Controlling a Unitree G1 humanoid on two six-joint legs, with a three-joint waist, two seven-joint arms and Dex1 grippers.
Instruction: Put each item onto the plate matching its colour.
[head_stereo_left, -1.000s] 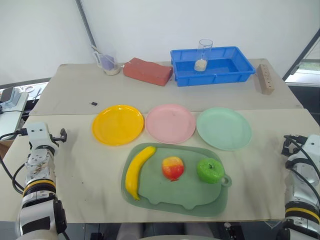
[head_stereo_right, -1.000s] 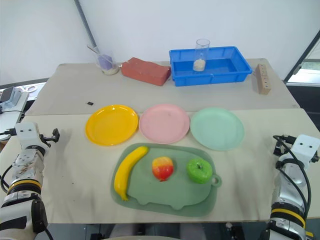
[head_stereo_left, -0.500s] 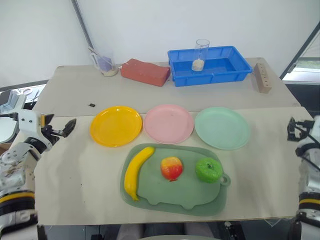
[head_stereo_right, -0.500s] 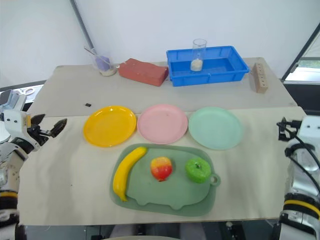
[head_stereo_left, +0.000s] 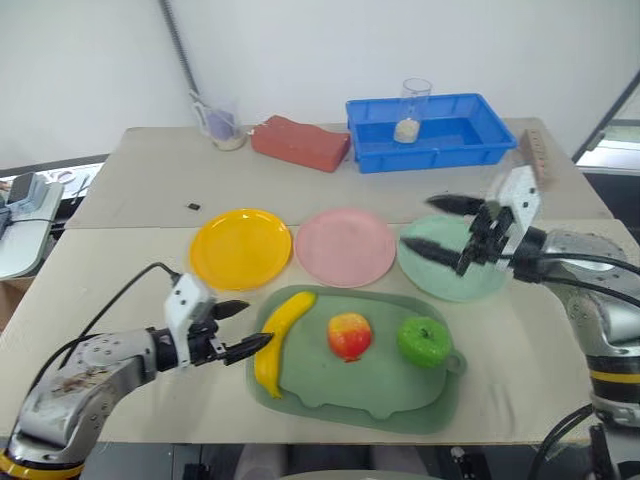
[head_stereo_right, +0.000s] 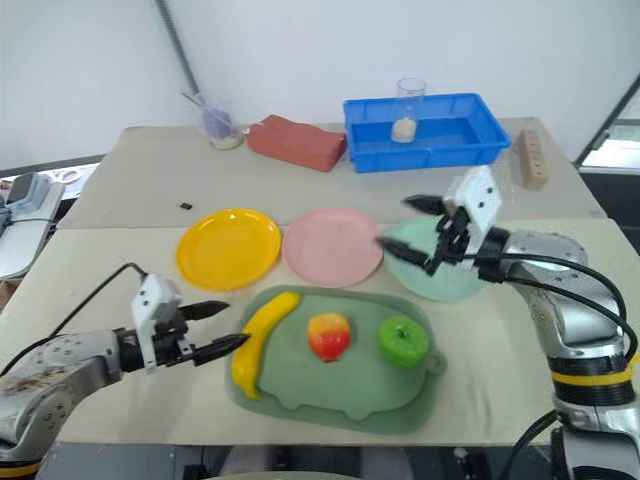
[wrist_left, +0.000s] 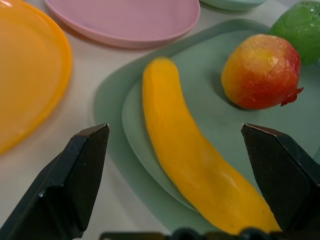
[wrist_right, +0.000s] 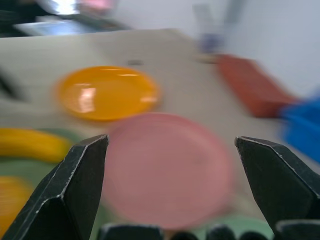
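Partly hidden mint plate (right claw)

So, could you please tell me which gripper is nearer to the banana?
Left. The left gripper is open just beside the banana, pointing at it; the right gripper is open above the green plate, well away.

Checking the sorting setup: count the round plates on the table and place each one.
3, in a row behind the green tray: yellow plate on the left, pink plate in the middle, mint green plate on the right, partly behind the right gripper.
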